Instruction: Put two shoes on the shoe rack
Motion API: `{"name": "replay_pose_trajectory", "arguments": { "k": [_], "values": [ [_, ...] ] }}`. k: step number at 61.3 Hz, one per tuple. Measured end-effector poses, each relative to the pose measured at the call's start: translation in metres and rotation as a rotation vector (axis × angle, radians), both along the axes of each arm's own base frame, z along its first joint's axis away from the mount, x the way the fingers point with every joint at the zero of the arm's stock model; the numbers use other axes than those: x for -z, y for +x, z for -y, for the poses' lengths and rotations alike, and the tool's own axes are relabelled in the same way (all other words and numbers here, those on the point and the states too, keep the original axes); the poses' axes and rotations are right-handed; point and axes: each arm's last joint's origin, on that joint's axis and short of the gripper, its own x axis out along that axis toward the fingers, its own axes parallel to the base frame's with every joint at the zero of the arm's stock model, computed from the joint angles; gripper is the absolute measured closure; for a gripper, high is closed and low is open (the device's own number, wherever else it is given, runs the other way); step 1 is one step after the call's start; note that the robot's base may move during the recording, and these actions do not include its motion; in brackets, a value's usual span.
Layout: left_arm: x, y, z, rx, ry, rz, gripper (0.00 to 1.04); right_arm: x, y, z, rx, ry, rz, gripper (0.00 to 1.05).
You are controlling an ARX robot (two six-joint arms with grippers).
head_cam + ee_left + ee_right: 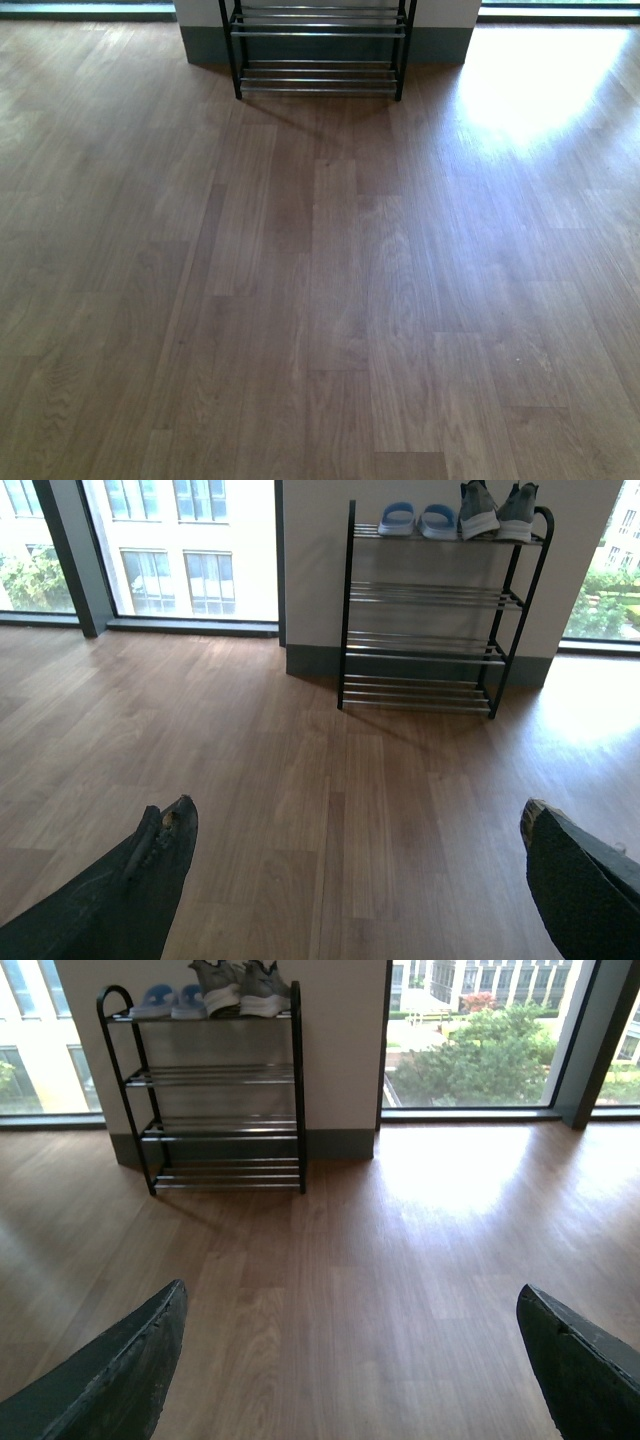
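Shoe rack (425, 610): black metal frame, four tiers of thin silver rods, slanted side legs, rounded top corners; several shoes wide.
Rack position: set on the wooden floor (320, 300) against a white wall section (310, 570) with a dark baseboard, between two large windows; in the front view only the lower tiers (318, 78) are seen, at 12 o'clock, far across the floor.
Top tier, contents: one pair of light blue slippers (418, 521) and one pair of grey sneakers (498, 510), side by side, all four upright; the same items are seen in the right wrist view, slippers (170, 1002) and sneakers (240, 986).
Second tier: bare rods only are seen.
Third tier: bare rods only are seen.
Bottom tier: bare rods only are seen, close to the floor.
Left gripper (355, 865): two dark fingers (150, 880) are seen at the edges of its wrist view; jaws are spread wide apart, nothing is held between them; floor is seen through the gap.
Right gripper (350, 1360): two dark fingers (120, 1380) are seen at the edges of its wrist view; jaws are spread wide apart, nothing is held.
Floor: brown wood planks, with a bright sunlit patch (530, 80) at about 1 o'clock in the front view, beside the rack.
Windows: buildings (170, 540) are seen through one, green trees (480, 1060) through the other.
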Motion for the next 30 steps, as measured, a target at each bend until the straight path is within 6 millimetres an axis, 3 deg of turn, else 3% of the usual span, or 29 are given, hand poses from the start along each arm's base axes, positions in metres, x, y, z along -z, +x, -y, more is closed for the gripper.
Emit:
{"name": "replay_pose_trajectory", "arguments": {
  "k": [30],
  "values": [
    [0.0000,0.0000,0.0000,0.000,0.000,0.000,0.09,0.0000,0.0000,0.0000,0.000,0.000,0.000,0.09]
  ]
}}
